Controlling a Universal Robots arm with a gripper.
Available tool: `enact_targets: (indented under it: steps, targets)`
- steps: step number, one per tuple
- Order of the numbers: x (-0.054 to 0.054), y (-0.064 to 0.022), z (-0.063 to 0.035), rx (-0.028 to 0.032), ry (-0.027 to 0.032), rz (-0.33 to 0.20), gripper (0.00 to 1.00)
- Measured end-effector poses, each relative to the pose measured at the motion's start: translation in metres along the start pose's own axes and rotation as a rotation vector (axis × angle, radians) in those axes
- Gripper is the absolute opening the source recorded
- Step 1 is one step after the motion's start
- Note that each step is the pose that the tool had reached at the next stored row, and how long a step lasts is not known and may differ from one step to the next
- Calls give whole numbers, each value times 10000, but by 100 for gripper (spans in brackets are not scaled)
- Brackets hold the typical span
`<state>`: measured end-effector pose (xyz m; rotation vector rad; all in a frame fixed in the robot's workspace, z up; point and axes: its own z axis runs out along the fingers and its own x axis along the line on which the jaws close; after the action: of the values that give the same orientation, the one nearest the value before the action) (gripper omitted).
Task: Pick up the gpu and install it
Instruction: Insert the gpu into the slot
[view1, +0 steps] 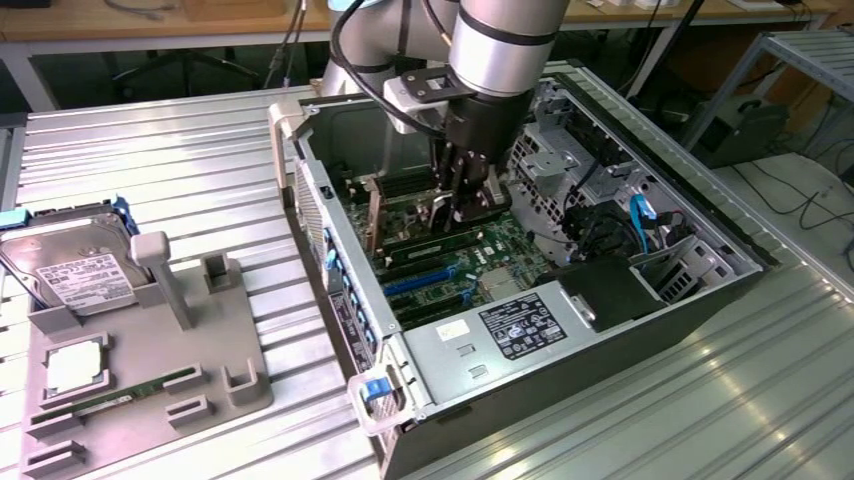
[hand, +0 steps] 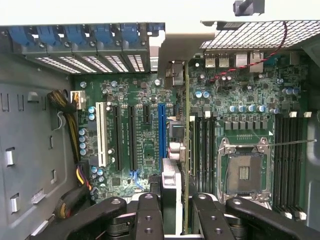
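My gripper (view1: 467, 205) reaches down into the open computer case (view1: 400, 355), over the motherboard. It is shut on the gpu (hand: 186, 125), a thin dark card seen edge-on in the wrist view, standing upright between my fingers (hand: 150, 210). The card's metal bracket end (hand: 172, 75) lies by the case's rear slot wall. The card runs along the board just beside the long blue slot (hand: 162, 130). In the exterior view the gpu (view1: 434, 213) shows low among the slots under my gripper. Whether its edge sits in a slot is hidden.
A grey fixture tray (view1: 200, 350) on the exterior view's left holds a hard drive (view1: 80, 275), a processor chip (view1: 74, 365) and a green memory stick (view1: 114, 400). Inside the case are the processor socket (hand: 245, 170), a drive cage (view1: 567, 165), blue cables (view1: 641, 215) and the power supply (view1: 527, 325).
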<state>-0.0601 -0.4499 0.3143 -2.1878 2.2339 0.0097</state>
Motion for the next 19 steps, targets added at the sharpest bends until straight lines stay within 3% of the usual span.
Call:
enact_targets:
  steps: [5, 19]
  targets:
    - [2, 27, 92, -7, 1, 4, 29]
    - [46, 35, 219, -8, -1, 4, 29]
